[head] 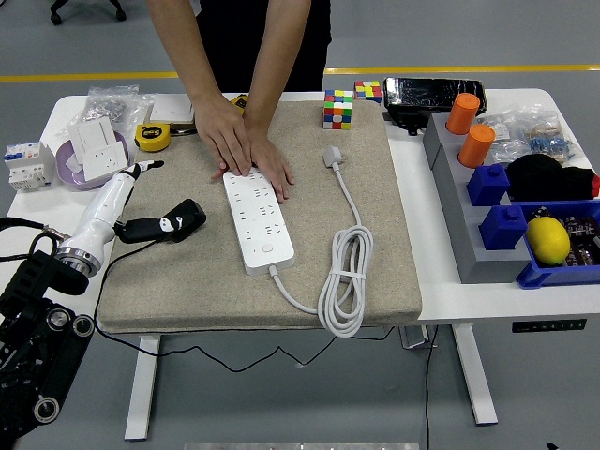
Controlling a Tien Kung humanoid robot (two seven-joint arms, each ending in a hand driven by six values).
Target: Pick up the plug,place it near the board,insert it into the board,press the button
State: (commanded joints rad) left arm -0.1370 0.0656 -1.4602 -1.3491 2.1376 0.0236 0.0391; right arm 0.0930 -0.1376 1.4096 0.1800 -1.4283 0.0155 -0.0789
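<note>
A long white power strip (258, 220), smooth glossy plastic with rounded corners and rows of small socket holes, lies lengthwise on a coarse beige felt mat (384, 262) that covers the middle of the white surface (441, 300). A person standing beyond the strip's far end presses both hands on it: one hand (225, 136) lies flat over the top sockets and the other hand (272, 169) rests beside it, fingers spilling off the strip's right edge. From the strip's near end a thick white rubbery cable (345, 281) runs out, loops in a loose oval coil to the right of the strip, then stretches away to the plug (332, 156), a small pale grey block lying on the mat right of the strip's far end, well apart from it. Left of the strip, the robot's white and silver left hand (103, 220) with dark fingertips is held slanted just above the mat's edge, and a glossy black blocky piece (169, 223) sits between it and the strip. The robot's left arm (37, 281), black and jointed, is off the mat at the lower left of the strip; whether the hand's fingers are spread or curled cannot be told. Beyond the strip, a multicoloured puzzle cube (337, 109) stands on the mat's far edge. Far right of the strip, two orange cylinders (469, 131) stand on a grey block, and a dimpled yellow lemon (548, 239) sits in a blue bin.
</note>
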